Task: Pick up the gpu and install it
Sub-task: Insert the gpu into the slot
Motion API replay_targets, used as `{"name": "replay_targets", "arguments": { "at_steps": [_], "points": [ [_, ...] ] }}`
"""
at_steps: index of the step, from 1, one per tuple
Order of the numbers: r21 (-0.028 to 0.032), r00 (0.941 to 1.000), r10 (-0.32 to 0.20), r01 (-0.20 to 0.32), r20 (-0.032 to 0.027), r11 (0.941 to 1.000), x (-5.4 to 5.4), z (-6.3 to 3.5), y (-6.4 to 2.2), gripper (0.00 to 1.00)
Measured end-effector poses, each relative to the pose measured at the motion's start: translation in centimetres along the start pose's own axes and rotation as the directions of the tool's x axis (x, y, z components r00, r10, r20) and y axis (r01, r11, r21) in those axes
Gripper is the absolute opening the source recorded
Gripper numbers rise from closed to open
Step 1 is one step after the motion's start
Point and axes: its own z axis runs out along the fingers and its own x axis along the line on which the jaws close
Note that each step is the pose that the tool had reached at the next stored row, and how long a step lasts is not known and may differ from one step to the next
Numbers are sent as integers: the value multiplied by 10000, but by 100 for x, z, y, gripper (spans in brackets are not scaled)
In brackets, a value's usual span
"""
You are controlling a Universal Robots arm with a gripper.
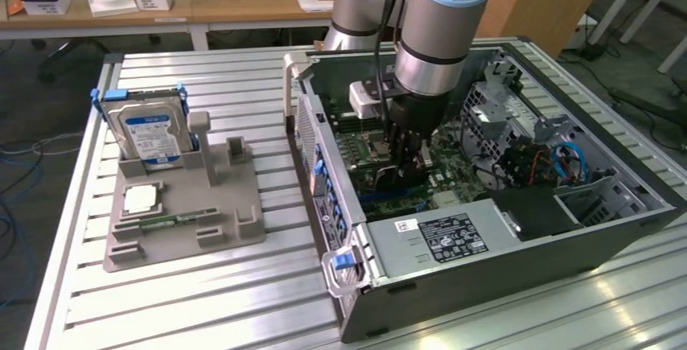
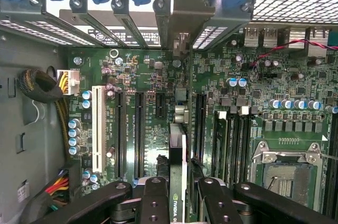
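Arm vertical, wrist pointing straight down into open PC case point(image 1: 516, 273) on counter point(image 1: 215, 302), end effector point(image 2: 177, 189) clamped on gpu point(image 2: 177, 145), card edge-on at mobo point(image 2: 132, 71) expansion slots, seating unclear.

A green Nvidia logo point(image 2: 176, 199) sits on the gpu point(image 2: 177, 171) edge; other print illegible.
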Motion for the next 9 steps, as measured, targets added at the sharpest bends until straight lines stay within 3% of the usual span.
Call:
{"name": "replay_targets", "arguments": {
  "at_steps": [9],
  "points": [
    [-3, 10000, -1, 1, -8, 10000, 1, -13, -1, 26]
  ]
}}
